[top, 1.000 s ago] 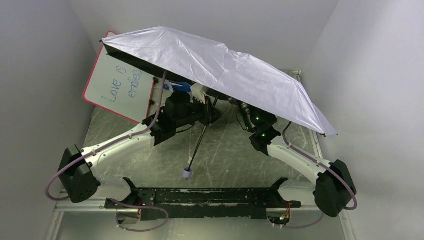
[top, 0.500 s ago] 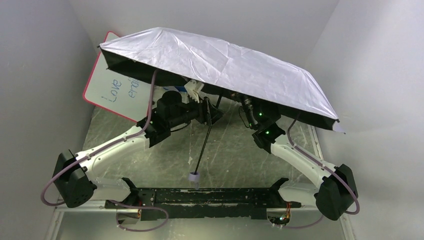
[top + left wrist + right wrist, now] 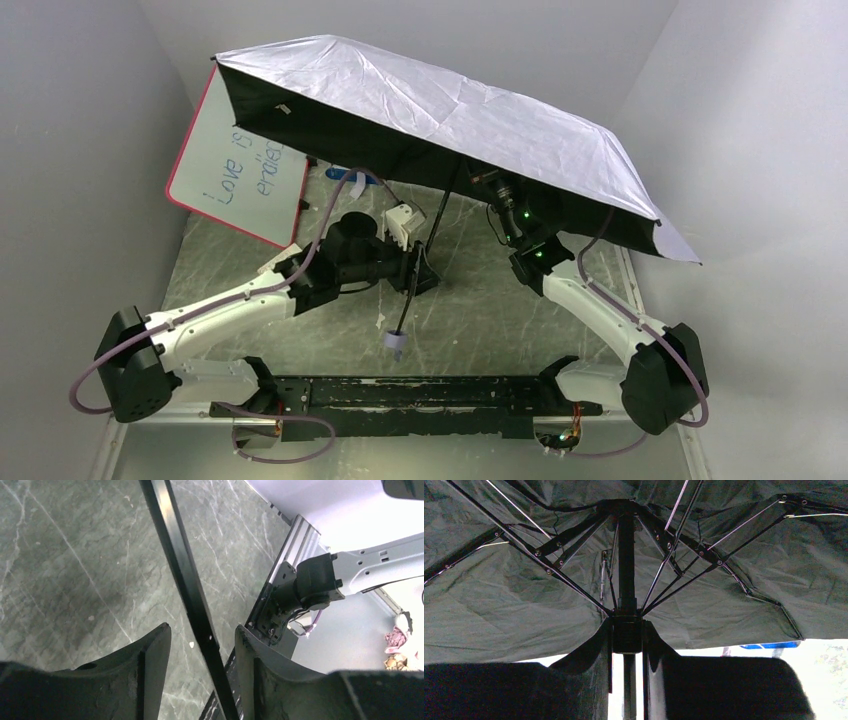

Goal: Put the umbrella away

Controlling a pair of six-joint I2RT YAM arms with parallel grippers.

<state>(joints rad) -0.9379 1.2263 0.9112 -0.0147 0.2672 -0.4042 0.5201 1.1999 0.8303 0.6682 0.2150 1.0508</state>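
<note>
The umbrella [image 3: 470, 105] stands open over the table, pale lilac on top and black underneath [image 3: 524, 605], tilted so its left edge is high. Its thin black shaft [image 3: 428, 235] slants down to a small lilac handle [image 3: 395, 343] near the front rail. My right gripper [image 3: 478, 180] reaches up under the canopy and is shut on the runner [image 3: 627, 635] where the metal ribs meet. My left gripper [image 3: 414, 268] straddles the shaft [image 3: 185, 580] partway down; its jaws are open and the shaft passes between them with gaps on both sides [image 3: 202, 632].
A red-framed whiteboard [image 3: 235, 175] with blue writing leans at the back left, close to the canopy edge. A blue object [image 3: 338, 172] lies behind the left arm. White walls close in on both sides. A black rail [image 3: 400, 392] runs along the near edge.
The left gripper has opened and come down the shaft toward me. The canopy's left side has tipped up, showing its black underside. The right gripper keeps its grip and sits a little higher.
</note>
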